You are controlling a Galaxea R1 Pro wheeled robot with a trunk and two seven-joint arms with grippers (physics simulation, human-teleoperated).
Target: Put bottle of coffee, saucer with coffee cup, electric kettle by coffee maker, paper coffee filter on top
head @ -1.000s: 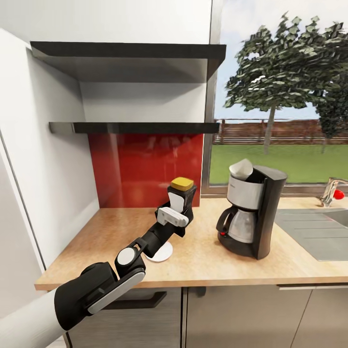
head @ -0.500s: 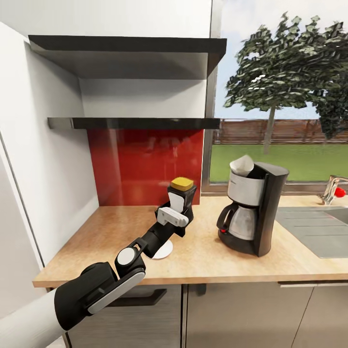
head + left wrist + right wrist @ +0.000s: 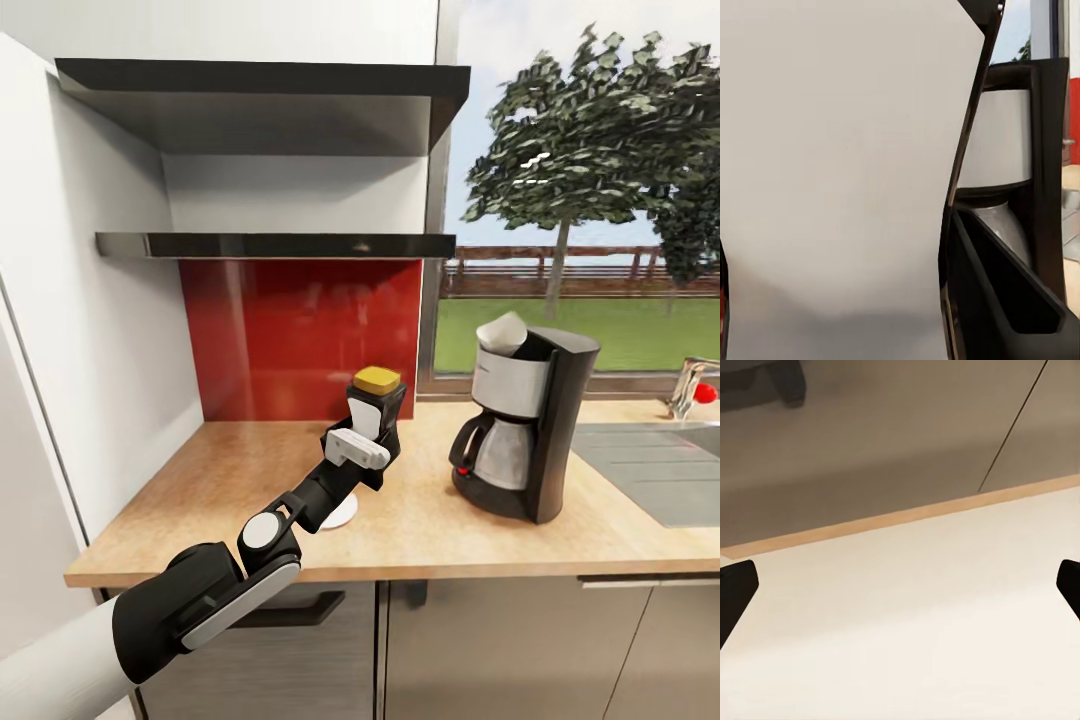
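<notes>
My left gripper point(image 3: 372, 428) is shut on the bottle of coffee point(image 3: 377, 381), a dark bottle with a yellow cap, held upright just above the kitchen countertop point(image 3: 230, 470). Its white label point(image 3: 832, 180) looms close in the left wrist view. The coffee maker point(image 3: 535, 430) stands to the bottle's right, and its silver basket point(image 3: 1005, 142) appears past the label. A paper coffee filter point(image 3: 502, 333) sits in its top. Part of the white saucer point(image 3: 343, 514) peeks out under my left wrist. The right gripper point(image 3: 900, 585) hangs open over pale floor. Coffee cup and electric kettle are out of view.
The thin kitchen shelf point(image 3: 270, 245) and a thicker dark slab point(image 3: 260, 95) hang above a red backsplash point(image 3: 300, 340). A steel sink point(image 3: 650, 465) with a faucet point(image 3: 688, 390) lies right of the coffee maker. Grey cabinet fronts point(image 3: 870, 450) face the right wrist camera.
The whole head view has shifted slightly, with the shelves sliding up in the picture: the camera moved. The bottle stays gripped in my left gripper.
</notes>
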